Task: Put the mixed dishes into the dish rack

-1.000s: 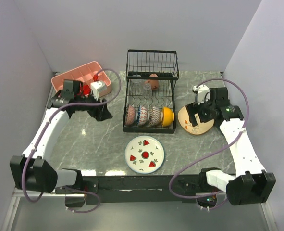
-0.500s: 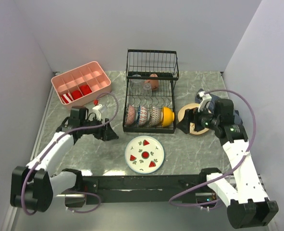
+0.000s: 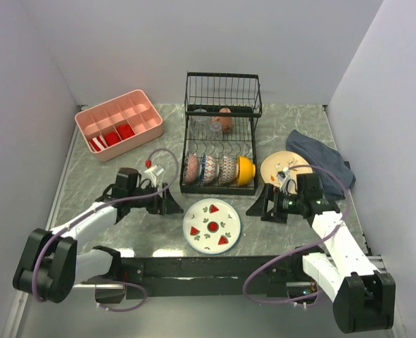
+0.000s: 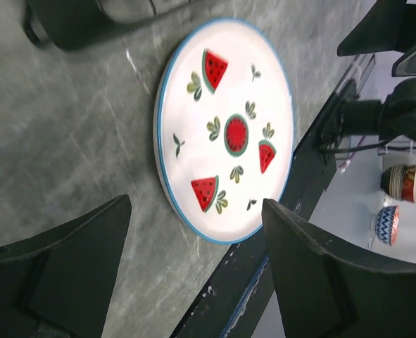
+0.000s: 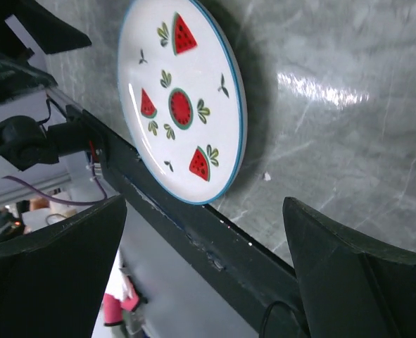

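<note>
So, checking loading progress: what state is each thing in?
White watermelon-slice ceramic plate: flat on table.
Cream bird-motif plate: flat on table.
Orange bowl, three patterned small bowls: on edge in black wire dish rack.
Terracotta cup, clear glass: in rack's back section.
Left end effector: open.
Right end effector: open.

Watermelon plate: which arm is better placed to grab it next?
Left, narrowly. The left gripper and right gripper are both open beside the watermelon plate, but it sits more squarely between the left one's fingers.

Watermelon-slice plate (flat) on table
</note>
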`<state>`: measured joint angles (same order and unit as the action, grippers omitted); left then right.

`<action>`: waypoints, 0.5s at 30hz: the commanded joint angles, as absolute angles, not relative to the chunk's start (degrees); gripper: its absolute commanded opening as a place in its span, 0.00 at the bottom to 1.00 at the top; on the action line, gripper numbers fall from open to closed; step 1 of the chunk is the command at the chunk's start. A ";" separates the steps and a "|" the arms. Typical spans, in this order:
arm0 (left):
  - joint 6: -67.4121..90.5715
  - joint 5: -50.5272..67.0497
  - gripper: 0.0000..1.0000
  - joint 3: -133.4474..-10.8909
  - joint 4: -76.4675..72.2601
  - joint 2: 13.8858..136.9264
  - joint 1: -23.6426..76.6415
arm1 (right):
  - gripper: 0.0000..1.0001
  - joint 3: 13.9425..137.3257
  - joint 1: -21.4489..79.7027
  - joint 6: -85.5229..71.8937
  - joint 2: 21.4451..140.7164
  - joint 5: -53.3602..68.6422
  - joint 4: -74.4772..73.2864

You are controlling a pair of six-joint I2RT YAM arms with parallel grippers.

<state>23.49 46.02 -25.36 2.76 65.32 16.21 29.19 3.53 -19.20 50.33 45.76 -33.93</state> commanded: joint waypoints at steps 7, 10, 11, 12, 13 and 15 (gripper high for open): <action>29.44 35.42 0.89 -20.48 -6.22 68.82 27.50 | 1.00 23.21 9.57 -29.52 51.85 42.01 -21.99; 32.34 34.89 0.89 -18.64 -9.92 70.05 29.00 | 1.00 21.80 12.12 -30.67 53.70 41.40 -19.17; 32.78 35.15 0.88 -18.46 -10.28 70.48 29.00 | 1.00 20.93 12.22 -31.02 54.57 40.70 -18.64; 33.48 35.59 0.87 -18.20 -10.54 71.18 29.00 | 1.00 20.48 12.48 -31.37 55.10 40.87 -17.85; 33.83 35.77 0.86 -17.93 -11.24 71.37 29.00 | 1.00 20.04 12.74 -32.51 55.63 41.22 -15.93; 35.23 35.68 0.79 -17.23 -12.91 71.89 29.09 | 1.00 18.81 13.53 -34.35 56.86 41.83 -13.63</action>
